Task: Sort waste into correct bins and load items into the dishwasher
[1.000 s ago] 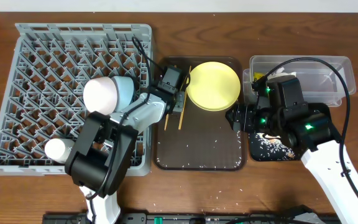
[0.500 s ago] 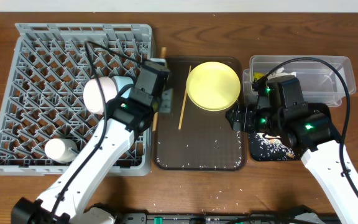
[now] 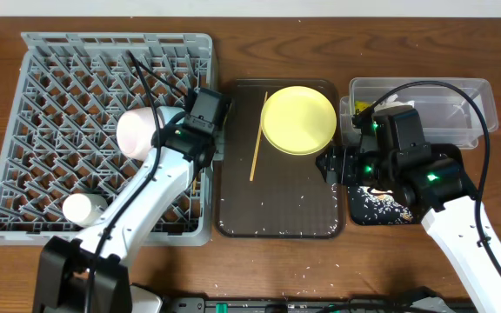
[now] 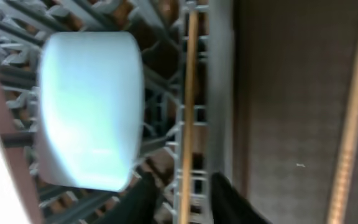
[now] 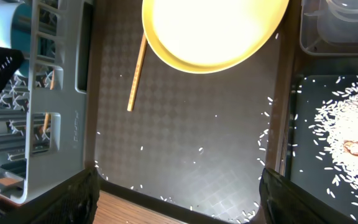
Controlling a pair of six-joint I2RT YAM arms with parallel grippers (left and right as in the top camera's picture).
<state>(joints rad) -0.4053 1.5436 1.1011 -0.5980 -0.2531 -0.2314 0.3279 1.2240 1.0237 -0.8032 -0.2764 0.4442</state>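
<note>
The grey dish rack [image 3: 59, 78] holds a pinkish-white bowl [image 3: 139, 132], a light blue bowl [image 3: 177, 122] and a white cup [image 3: 83, 209]. My left gripper [image 3: 209, 146] is over the rack's right edge. In the left wrist view its fingers [image 4: 145, 190] stand apart around one chopstick [image 4: 190, 106], which lies along the rack wall beside the blue bowl [image 4: 89, 106]. The other chopstick [image 3: 257, 143] and the yellow plate [image 3: 298, 119] lie on the brown tray. My right gripper [image 5: 179, 186] is open wide and empty above that tray.
The clear tub [image 3: 442, 109] at the back right holds a green-yellow wrapper [image 3: 361, 109]. The black tray [image 5: 340, 130] in front of it holds rice. Rice grains are scattered on the brown tray [image 3: 277, 204] and along its right edge.
My left gripper has moved left from the brown tray to the rack's right edge, bringing one chopstick with it. The right arm has not moved.
</note>
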